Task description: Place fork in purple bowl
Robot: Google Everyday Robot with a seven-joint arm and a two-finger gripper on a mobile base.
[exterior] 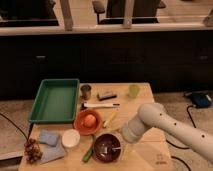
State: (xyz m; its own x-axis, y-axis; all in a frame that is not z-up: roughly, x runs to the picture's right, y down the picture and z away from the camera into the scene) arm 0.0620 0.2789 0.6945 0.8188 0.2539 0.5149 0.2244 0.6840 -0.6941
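The purple bowl sits near the table's front edge, right of the white bowl. A thin pale piece that looks like the fork lies across the bowl's right side, reaching toward the rim. My white arm comes in from the right, and its gripper hangs just over the bowl's right rim, at the fork's outer end. The wrist hides most of the gripper.
An orange bowl holding an orange stands behind the purple bowl. Around them are a white bowl, a green tray, a metal cup, a green cup, a white-handled utensil, a yellow utensil, a green stick, a blue sponge and grapes.
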